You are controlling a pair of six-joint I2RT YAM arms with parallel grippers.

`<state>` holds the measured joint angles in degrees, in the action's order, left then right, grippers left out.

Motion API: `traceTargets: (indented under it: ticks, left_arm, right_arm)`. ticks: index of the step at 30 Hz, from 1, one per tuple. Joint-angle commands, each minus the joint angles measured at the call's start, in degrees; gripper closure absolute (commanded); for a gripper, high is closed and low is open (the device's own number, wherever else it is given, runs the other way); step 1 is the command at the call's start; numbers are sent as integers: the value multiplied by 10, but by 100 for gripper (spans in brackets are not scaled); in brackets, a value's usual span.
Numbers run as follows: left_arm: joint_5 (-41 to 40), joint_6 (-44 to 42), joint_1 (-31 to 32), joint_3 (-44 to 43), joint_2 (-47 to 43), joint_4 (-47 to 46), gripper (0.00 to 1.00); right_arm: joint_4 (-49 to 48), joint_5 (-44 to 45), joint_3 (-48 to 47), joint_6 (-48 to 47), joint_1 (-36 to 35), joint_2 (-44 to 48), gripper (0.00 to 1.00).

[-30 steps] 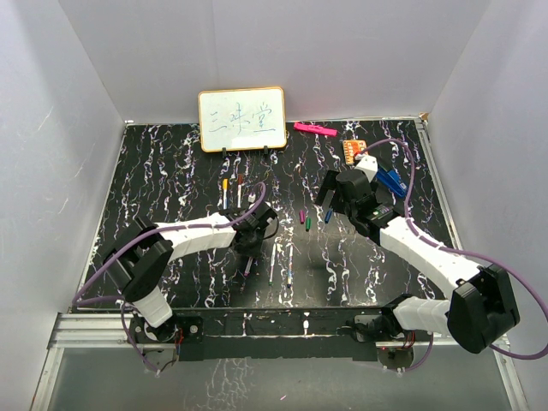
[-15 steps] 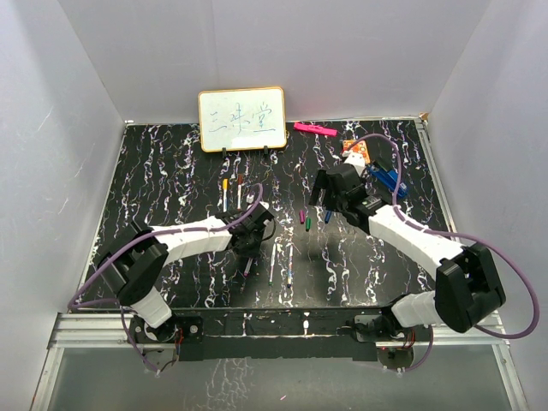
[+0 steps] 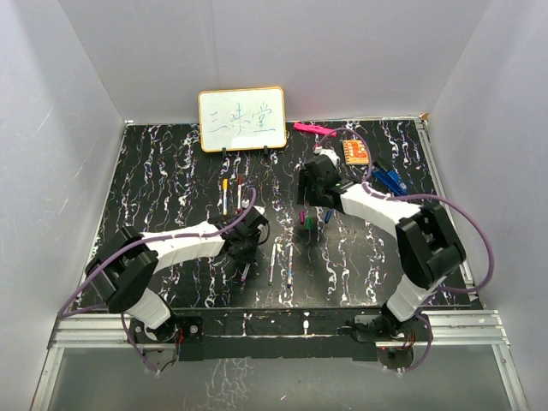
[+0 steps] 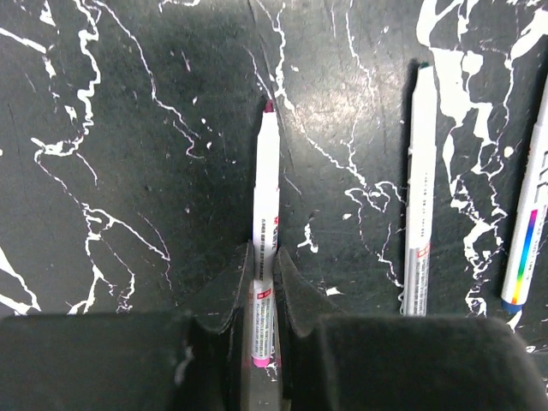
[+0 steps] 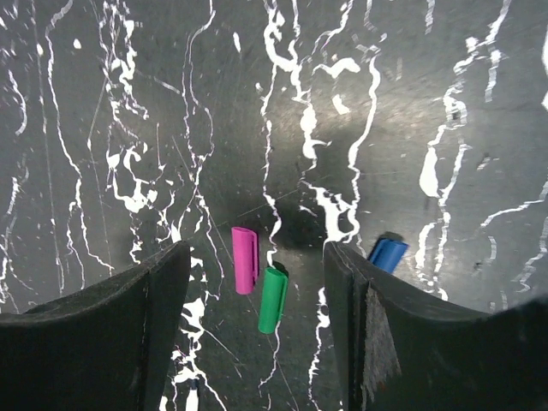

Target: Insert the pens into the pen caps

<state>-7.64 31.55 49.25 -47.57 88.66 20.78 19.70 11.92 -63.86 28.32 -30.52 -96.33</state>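
In the left wrist view my left gripper (image 4: 264, 261) is shut on a white-barrelled pen (image 4: 266, 188) with a magenta end and a dark tip pointing away. The top view shows this gripper (image 3: 243, 246) low over the table with the pen (image 3: 245, 272). Two more pens (image 4: 419, 197) lie to its right, seen in the top view (image 3: 273, 261). My right gripper (image 5: 255, 254) is open above a magenta cap (image 5: 245, 259) and a green cap (image 5: 273, 299). A blue cap (image 5: 388, 253) lies just outside its right finger. In the top view the right gripper (image 3: 313, 187) is just behind the caps (image 3: 306, 221).
A small whiteboard (image 3: 242, 118) stands at the back. A thick pink marker (image 3: 314, 129), an orange card (image 3: 356, 151) and a blue clip-like object (image 3: 390, 180) lie at the back right. Two pens with yellow and red-brown ends (image 3: 231, 193) lie in front of the whiteboard.
My right arm has swung left and down, bringing its gripper over the caps. My left gripper has shifted slightly nearer and left.
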Motion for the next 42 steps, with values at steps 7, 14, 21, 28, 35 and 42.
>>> traceTargets:
  ticks: [7,14,21,28,35,42]
  left_arm:
    - [17,4,3,22,-68,42,100]
    - [25,9,3,30,-88,32,100]
    - [24,10,2,26,-92,40,100]
    - [23,12,3,24,-96,40,100]
    - [24,13,3,25,-92,34,100]
    - [21,13,3,26,-86,33,100]
  right_arm:
    - [0,-9,-48,-14,-15,-44,40]
    - [9,-11,-57,-15,-19,-75,41]
    - [10,-11,-54,-15,-23,-84,44]
    - [12,-4,-53,-17,-29,-92,46]
    - [16,8,-52,-27,-36,-104,49]
    - [9,7,-48,-34,-41,-118,50]
